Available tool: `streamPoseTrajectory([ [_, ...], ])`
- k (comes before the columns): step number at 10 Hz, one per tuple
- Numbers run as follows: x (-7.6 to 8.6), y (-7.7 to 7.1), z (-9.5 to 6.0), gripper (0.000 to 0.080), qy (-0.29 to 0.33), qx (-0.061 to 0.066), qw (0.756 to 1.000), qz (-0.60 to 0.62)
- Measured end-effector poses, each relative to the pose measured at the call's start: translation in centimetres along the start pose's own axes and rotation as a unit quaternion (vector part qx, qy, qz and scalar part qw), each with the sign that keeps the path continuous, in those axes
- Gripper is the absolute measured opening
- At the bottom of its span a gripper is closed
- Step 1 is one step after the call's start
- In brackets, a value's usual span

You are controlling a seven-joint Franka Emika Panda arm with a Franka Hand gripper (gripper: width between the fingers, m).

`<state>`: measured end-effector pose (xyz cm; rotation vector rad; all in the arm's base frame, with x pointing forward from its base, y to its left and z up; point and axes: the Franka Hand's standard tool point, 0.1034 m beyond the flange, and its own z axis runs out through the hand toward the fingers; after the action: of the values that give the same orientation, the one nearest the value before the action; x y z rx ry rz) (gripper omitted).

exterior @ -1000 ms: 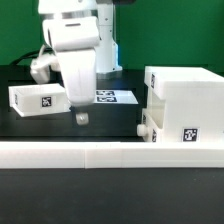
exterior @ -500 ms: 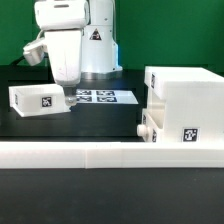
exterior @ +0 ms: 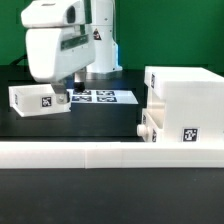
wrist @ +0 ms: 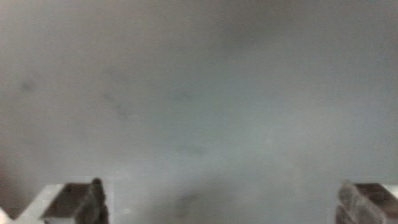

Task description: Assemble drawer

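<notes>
The drawer's large white cube housing (exterior: 185, 98) stands at the exterior view's right. One small tray (exterior: 150, 128) with a knob sits in its lower opening, sticking out a little. The second tray (exterior: 38, 99) lies loose at the exterior view's left, tag facing front. My gripper (exterior: 58, 90) hangs just over that tray's right end, its fingertips in view below the white hand. In the wrist view the gripper (wrist: 222, 200) has its fingers (wrist: 75, 203) wide apart, open, over a blurred pale surface that fills the frame.
The marker board (exterior: 102, 97) lies flat on the black table between the loose tray and the housing. A long low white rail (exterior: 110, 155) runs along the front edge. The robot base stands behind the marker board.
My gripper has risen a little and turned. The drawer parts have not moved.
</notes>
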<state>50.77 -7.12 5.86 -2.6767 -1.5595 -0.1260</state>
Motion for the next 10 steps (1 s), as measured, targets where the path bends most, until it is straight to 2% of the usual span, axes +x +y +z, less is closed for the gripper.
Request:
streamPoseTrajectory([
  [4,-3.4,-2.8,-0.9,0.0648,0.0,-0.001,0.992,0.13],
  [10,-3.0,-3.0,-0.7,0.0648,0.003,0.003,0.957,0.292],
])
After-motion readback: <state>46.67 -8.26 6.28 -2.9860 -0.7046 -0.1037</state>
